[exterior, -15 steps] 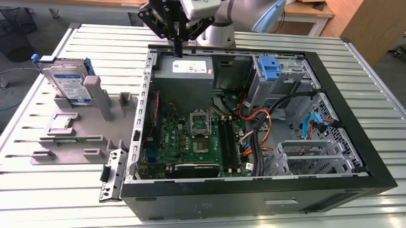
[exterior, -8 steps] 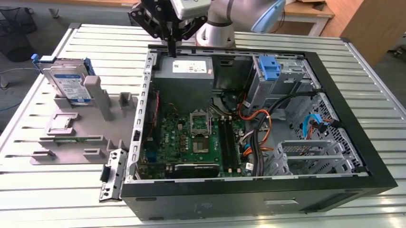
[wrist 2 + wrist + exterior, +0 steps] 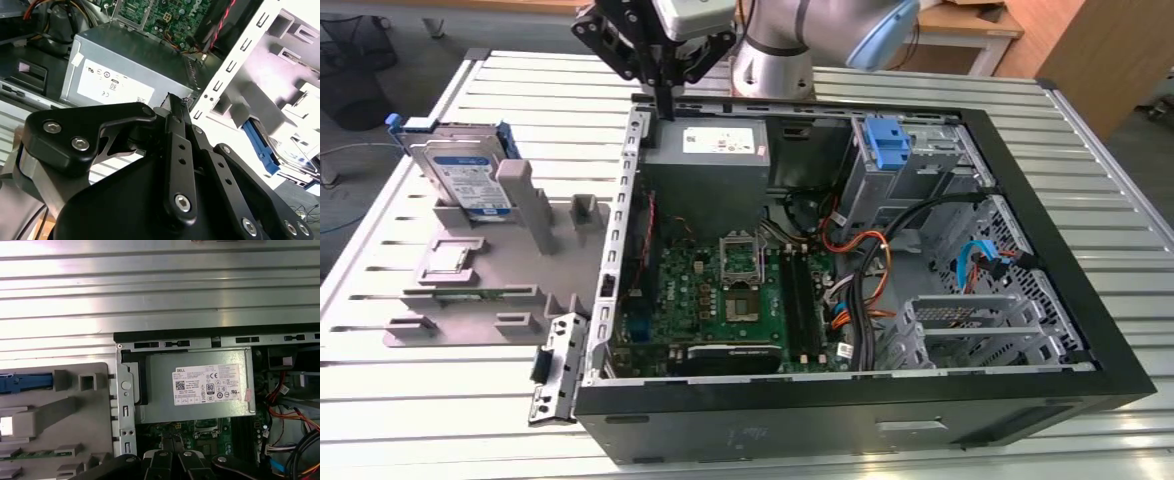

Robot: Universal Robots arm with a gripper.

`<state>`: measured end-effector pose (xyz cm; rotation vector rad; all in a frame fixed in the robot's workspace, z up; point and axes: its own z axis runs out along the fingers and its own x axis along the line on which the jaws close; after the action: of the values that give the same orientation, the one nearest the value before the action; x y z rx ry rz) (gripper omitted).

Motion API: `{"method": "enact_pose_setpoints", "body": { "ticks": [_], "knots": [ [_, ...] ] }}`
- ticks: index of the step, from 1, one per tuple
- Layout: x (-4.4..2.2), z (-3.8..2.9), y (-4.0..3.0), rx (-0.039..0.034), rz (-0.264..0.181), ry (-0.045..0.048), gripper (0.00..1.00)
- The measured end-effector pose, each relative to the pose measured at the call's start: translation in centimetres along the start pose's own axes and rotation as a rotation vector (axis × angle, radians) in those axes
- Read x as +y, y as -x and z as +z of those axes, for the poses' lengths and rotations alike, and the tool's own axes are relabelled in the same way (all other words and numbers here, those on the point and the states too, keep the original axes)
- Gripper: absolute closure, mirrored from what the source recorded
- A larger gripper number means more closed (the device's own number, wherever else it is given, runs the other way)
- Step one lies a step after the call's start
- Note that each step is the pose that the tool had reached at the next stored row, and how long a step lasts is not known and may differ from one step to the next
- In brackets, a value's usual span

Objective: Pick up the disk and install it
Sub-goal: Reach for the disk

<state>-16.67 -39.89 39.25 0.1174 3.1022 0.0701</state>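
At the exterior view's left the disk (image 3: 460,172) stands upright in a grey holder (image 3: 480,290); the hand (image 3: 664,110) hangs above the computer case's (image 3: 1087,330) rim. In the second wrist view its fingers (image 3: 175,120) meet, gripping nothing, over the power supply (image 3: 115,70).

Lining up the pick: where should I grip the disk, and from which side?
Take the disk by its upper edge, coming straight down from above. It stands on edge in the grey fixture with its lower part seated there, so the top stands clear. Pinching across its two broad flat faces, over the thin thickness, would probably hold best.
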Motion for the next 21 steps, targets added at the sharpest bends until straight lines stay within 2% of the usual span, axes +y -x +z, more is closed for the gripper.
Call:
{"method": "enact_pose_setpoints", "body": {
  "ticks": [7,13,21],
  "knots": [
    [-0.09,-0.04,-1.23,-0.0044,0.0,0.0029,0.9],
    [-0.17,-0.08,-2.24,-0.0077,0.0,0.0088,0.9],
    [-0.3,-0.1,-3.92,-0.0123,0.0,0.0111,0.9]
  ]
}}
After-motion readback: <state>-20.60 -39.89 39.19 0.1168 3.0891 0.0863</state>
